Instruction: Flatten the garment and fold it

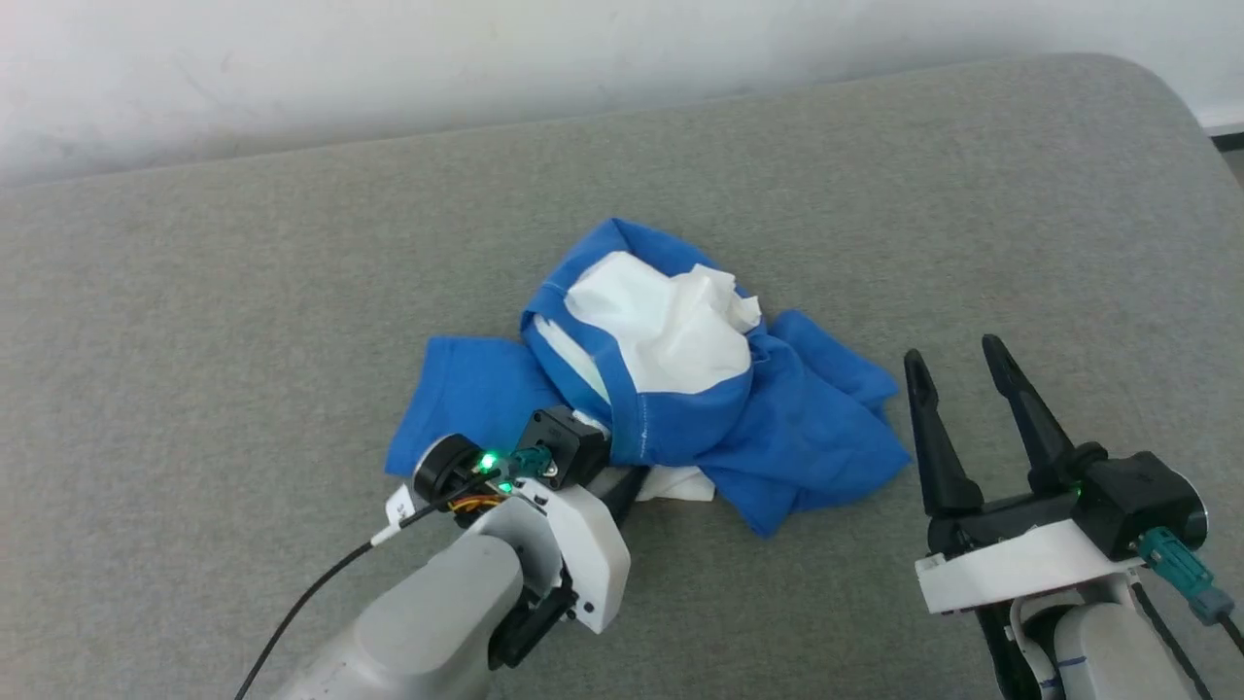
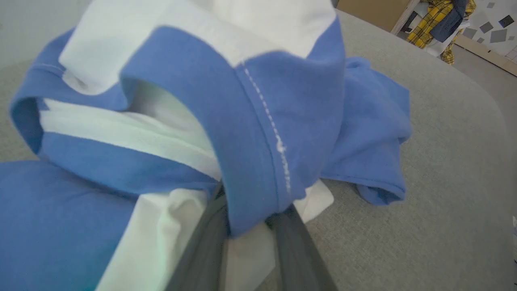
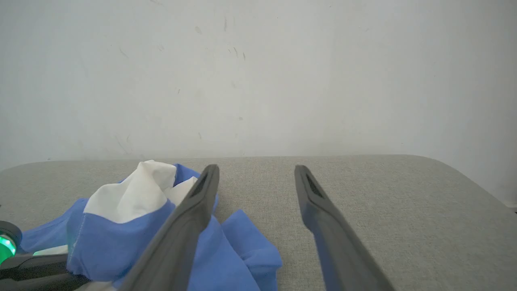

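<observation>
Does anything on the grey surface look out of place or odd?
Only the garment: it lies crumpled in a heap, white body bunched among blue folds. No spill or damage shows.

Blue-and-white garment (image 1: 680, 428), grey woven surface (image 1: 875, 194), off-white wall (image 1: 389, 58), yellow plaid cloth (image 2: 432, 20)

A broad grey fabric-covered surface (image 1: 875, 194) with a fine woven texture and a rounded far corner runs up to a plain white wall (image 1: 389, 58) marked with faint scuffs and specks. The light is soft and even. Seen from the left wrist, a tan cardboard-coloured panel (image 2: 371, 10), a yellow plaid cloth (image 2: 434, 18) and a pale area with dark grey square patches (image 2: 499, 35) lie beyond the surface's edge.
</observation>
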Tool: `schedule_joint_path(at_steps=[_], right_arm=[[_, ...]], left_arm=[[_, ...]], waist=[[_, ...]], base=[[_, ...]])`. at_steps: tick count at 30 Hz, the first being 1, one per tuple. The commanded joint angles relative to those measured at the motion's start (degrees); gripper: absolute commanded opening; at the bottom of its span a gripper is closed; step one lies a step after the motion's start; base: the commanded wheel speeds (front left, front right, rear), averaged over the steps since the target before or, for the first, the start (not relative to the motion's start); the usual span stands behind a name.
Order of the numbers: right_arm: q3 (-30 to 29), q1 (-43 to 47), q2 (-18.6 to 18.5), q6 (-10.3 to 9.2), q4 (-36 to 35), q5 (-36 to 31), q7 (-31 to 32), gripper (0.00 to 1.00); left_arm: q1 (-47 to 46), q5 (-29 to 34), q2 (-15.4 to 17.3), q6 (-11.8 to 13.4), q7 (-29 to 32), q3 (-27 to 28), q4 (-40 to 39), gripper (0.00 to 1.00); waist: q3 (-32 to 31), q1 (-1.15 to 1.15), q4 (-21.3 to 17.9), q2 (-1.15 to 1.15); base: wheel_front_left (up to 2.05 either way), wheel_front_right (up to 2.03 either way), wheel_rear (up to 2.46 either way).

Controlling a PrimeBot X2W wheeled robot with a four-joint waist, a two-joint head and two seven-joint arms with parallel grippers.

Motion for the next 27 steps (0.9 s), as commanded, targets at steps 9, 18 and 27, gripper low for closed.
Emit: schedule_joint_path(at_steps=[9,18,27], right_arm=[[-0.68,2.25,0.08,-0.12,2.26,-2.25,-0.26,1.0],[-1.93,5.54,0.08,-0.12,2.9,-3.23,-0.26,1.0],[-2.74,8.27,0.08,-0.12,3.52,-3.42,-0.26,1.0]], left_arm=[[0.5,-0.68,0.72,2.71,-5.57,5.65,-2.23,1.0],[7.82,3.25,7.03,8.25,-6.08,19.35,-17.16,1.0],[28.47,10.94,6.02,11.47,-6.1,37.83,-29.79,1.0]], waist=[[-7.61,0.0,7.16,-0.01],[-11.59,0.0,11.43,-0.01],[-12.79,0.0,13.96,-0.01]], base=[[0.0,0.0,0.0],[0.0,0.0,0.0],[0.0,0.0,0.0]])
